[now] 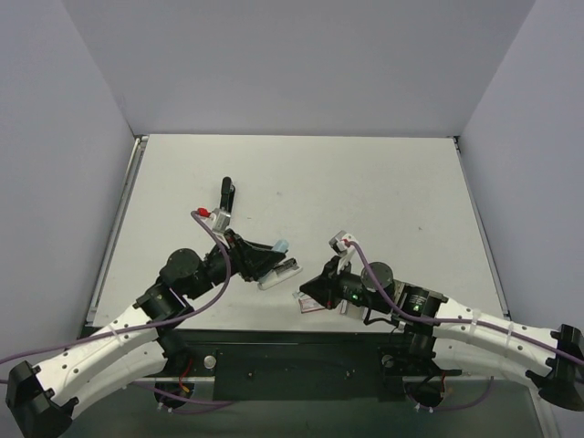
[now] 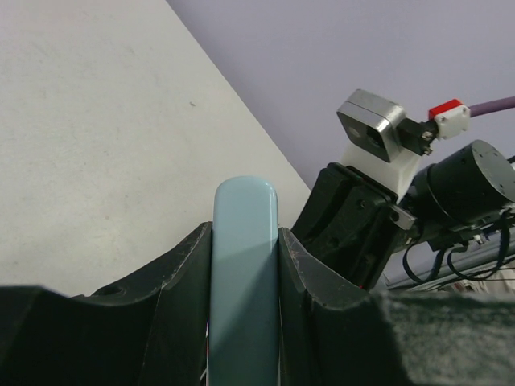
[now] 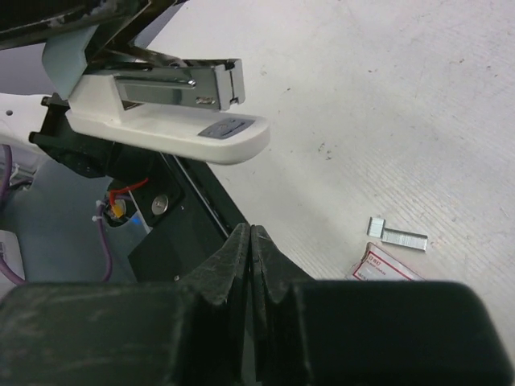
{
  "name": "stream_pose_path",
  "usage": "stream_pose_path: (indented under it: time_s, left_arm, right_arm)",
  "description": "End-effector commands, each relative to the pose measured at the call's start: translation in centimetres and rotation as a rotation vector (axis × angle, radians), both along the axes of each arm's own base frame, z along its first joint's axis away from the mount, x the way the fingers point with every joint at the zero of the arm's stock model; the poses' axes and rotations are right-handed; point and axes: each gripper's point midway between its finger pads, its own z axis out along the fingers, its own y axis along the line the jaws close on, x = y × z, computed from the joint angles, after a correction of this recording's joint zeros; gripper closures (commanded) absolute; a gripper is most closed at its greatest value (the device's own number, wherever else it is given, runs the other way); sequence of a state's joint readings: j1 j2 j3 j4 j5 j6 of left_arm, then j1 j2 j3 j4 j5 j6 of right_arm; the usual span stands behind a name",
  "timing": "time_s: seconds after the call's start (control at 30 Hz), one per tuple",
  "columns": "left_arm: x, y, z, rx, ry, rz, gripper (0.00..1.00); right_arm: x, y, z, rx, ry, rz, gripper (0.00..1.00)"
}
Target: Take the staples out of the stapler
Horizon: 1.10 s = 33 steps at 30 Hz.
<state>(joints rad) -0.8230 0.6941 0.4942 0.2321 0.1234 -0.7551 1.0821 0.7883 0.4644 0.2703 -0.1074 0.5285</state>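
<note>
My left gripper (image 2: 245,233) is shut on a stapler with a pale blue top arm (image 2: 245,265), a bare metal magazine (image 3: 173,87) and a white base (image 3: 177,137). It holds the stapler hinged open above the table, near the front middle (image 1: 281,266). My right gripper (image 3: 251,233) is shut and empty, just right of and below the stapler, well above the table (image 1: 306,294). A short strip of loose staples (image 3: 400,235) lies on the table by it. A slim black stapler-like bar (image 1: 226,193) lies farther back.
A small red-and-white staple box (image 3: 385,265) lies next to the loose staples, under my right gripper. The black front rail of the table (image 1: 301,365) runs below both arms. Purple walls enclose the white tabletop (image 1: 365,192).
</note>
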Motion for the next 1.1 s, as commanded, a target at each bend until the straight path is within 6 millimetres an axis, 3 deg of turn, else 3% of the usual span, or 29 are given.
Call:
stream_pose_path:
  time_s: [0.0, 0.13, 0.43, 0.77, 0.9, 1.07]
  left_arm:
    - [-2.0, -0.6, 3.1, -0.116, -0.052, -0.096, 1.00]
    - [-3.0, -1.1, 2.6, -0.113, -0.050, -0.154, 1.00]
    - [-5.9, -2.2, 0.9, -0.058, -0.065, -0.297, 1.00]
    - [-11.8, -5.5, -0.5, 0.018, -0.115, -0.585, 1.00]
    - [-13.9, -6.0, -0.2, 0.014, -0.140, -0.675, 1.00]
    - [-13.2, -5.7, -0.3, 0.046, -0.147, -0.622, 1.00]
  right_arm:
    - [0.1, 2.0, 3.9, 0.116, -0.037, 0.035, 1.00]
    - [0.3, 3.0, 6.1, 0.131, -0.071, 0.059, 1.00]
    - [0.0, 3.1, 9.8, 0.140, -0.153, 0.100, 1.00]
    - [0.0, 4.3, 12.4, 0.121, -0.229, 0.160, 1.00]
    - [0.3, 4.9, 14.2, 0.109, -0.274, 0.177, 1.00]
    - [0.2, 4.9, 14.4, 0.097, -0.283, 0.186, 1.00]
